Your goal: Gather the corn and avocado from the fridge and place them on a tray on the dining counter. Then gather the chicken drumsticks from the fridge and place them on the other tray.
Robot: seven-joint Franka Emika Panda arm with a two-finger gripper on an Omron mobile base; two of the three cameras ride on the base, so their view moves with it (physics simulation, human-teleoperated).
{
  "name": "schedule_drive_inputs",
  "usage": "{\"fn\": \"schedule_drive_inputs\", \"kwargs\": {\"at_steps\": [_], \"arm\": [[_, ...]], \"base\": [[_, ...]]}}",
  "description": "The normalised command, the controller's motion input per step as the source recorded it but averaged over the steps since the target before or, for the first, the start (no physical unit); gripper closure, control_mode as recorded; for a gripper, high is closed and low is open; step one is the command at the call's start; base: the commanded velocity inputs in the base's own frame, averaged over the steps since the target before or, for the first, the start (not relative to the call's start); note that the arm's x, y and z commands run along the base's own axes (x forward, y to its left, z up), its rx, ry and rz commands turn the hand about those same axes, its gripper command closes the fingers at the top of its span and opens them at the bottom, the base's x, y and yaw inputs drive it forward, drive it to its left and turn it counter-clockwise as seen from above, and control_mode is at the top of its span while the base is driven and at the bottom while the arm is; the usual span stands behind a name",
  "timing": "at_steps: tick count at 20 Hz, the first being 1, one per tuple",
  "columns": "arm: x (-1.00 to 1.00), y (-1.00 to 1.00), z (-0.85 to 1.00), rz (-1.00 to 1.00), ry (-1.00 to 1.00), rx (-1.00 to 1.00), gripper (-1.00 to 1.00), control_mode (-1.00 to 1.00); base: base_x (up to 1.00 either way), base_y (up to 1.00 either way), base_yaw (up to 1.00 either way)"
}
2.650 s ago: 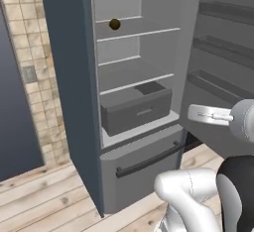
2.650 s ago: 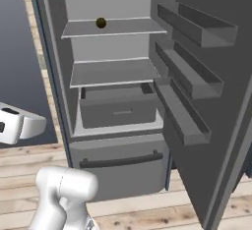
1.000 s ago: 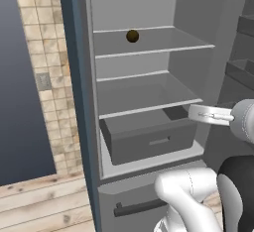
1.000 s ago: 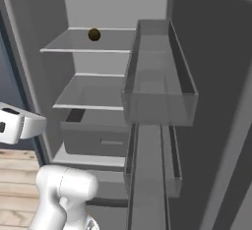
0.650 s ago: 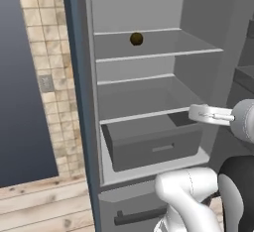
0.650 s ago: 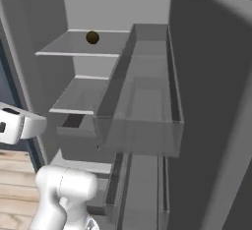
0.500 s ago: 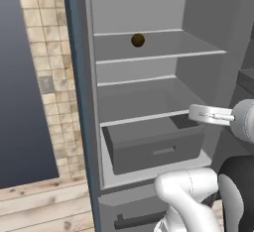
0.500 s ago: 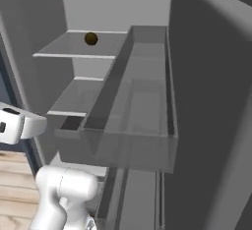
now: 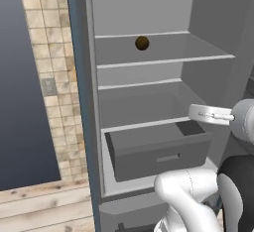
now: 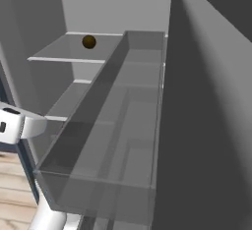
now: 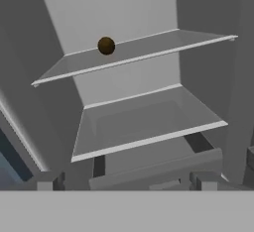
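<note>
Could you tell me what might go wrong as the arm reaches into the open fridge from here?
The round brown item sits about midway back on the upper shelf; it could roll away if the open gripper nudges it. The door bin stands close beside the arm in the right base view and might be clipped. The pushed-in drawer sits below the reach path.

shelves (image 11: 149, 102) open in front; door bin (image 10: 113, 140) crowds right side.

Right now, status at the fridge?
Gripper open, empty, facing the open fridge. Small round brown item, likely the avocado, on the upper shelf. No corn or drumsticks visible. Door bin crowds the right base view.
</note>
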Motion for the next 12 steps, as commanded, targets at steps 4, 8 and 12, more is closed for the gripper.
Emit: {"fn": "schedule_drive_inputs", "kwargs": {"at_steps": [4,8,12], "arm": [[0.00,0.00,0.00,0.00,0.00,0.00,-1.00,1.00],[0.02,-0.32,0.24,0.17,-0.02,0.07,-1.00,-1.00],[0.03,-0.12,0.72,0.06,0.00,0.10,-1.00,-1.00]], "base": [[0.43,-0.21,0.08],[0.00,0.00,0.00],[0.00,0.00,0.00]]}}
